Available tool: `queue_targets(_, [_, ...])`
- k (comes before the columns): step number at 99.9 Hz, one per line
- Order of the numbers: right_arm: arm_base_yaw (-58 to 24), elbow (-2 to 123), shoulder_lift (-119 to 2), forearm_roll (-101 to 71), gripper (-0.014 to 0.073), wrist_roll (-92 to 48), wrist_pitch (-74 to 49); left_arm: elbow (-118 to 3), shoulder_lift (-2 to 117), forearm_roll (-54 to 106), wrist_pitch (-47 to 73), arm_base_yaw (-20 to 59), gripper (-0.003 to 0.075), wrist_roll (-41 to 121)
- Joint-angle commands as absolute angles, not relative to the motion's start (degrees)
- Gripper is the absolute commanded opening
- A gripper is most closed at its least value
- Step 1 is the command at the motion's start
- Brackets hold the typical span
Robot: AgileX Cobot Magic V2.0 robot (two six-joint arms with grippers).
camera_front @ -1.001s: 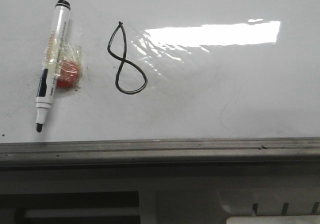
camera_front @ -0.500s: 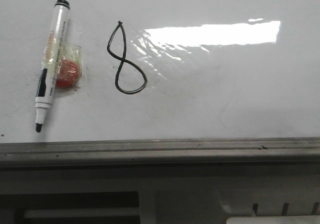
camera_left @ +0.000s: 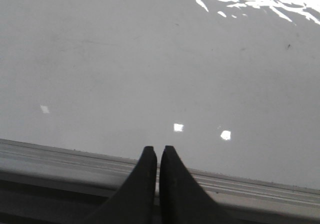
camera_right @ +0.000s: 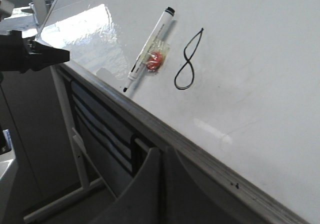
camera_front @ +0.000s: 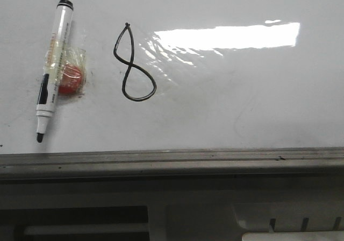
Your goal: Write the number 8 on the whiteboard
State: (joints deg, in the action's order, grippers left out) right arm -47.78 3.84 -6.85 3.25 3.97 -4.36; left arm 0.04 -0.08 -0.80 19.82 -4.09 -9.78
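Note:
The whiteboard (camera_front: 258, 106) fills the front view, with a glare patch at upper right. A black hand-drawn number 8 (camera_front: 133, 66) stands on it left of centre; it also shows in the right wrist view (camera_right: 187, 61). A white marker (camera_front: 52, 69) with a black tip lies uncapped on the board left of the 8, with a red ball (camera_front: 71, 78) taped to it; it also shows in the right wrist view (camera_right: 149, 44). My left gripper (camera_left: 157, 150) is shut and empty over the board's edge rail. My right gripper (camera_right: 162, 151) is shut and empty below the rail.
A grey metal edge rail (camera_front: 172, 160) runs along the board's near side. Below it is a grey-beige panel with slots (camera_front: 301, 222). The left arm's dark tip (camera_right: 35, 56) shows in the right wrist view, off the board's corner.
The front view has shifted slightly; the marker and the 8 sit a few pixels further left. Nothing on the board has moved.

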Motion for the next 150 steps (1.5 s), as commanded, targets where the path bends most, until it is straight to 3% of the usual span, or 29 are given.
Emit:
queue_targets(1, [-45.10, 3.70, -7.32, 3.75, -0.0063, 3.51, 5.84, 1.89, -1.87, -1.13, 17.60, -4.12, -0.0020, -10.49])
queue_targets(19, [-34.69, -1.41, -7.32, 3.75, -0.0063, 3.51, 19.44, 1.89, -1.87, -1.13, 17.60, -4.12, -0.0020, -10.49])
queue_targets(51, [-12.26, -1.30, -7.32, 3.75, -0.0063, 3.51, 16.84, 1.89, -1.87, -1.13, 17.60, -4.12, -0.0020, -10.49])
queue_targets(72, [-0.95, -1.30, -7.32, 3.75, -0.0063, 3.51, 6.53, 1.89, -1.87, -1.13, 17.60, -4.12, -0.0020, -10.49])
queue_targets(110, [0.46, -1.30, 1.87, 5.05, -0.0063, 3.29, -17.27, 1.89, -1.87, -1.13, 17.60, -4.12, -0.0020, -10.49])
queue_targets(150, [0.46, -1.30, 1.85, 6.12, -0.0063, 0.88, -17.27, 1.89, -1.87, -1.13, 17.55, -4.12, -0.0020, -10.49])
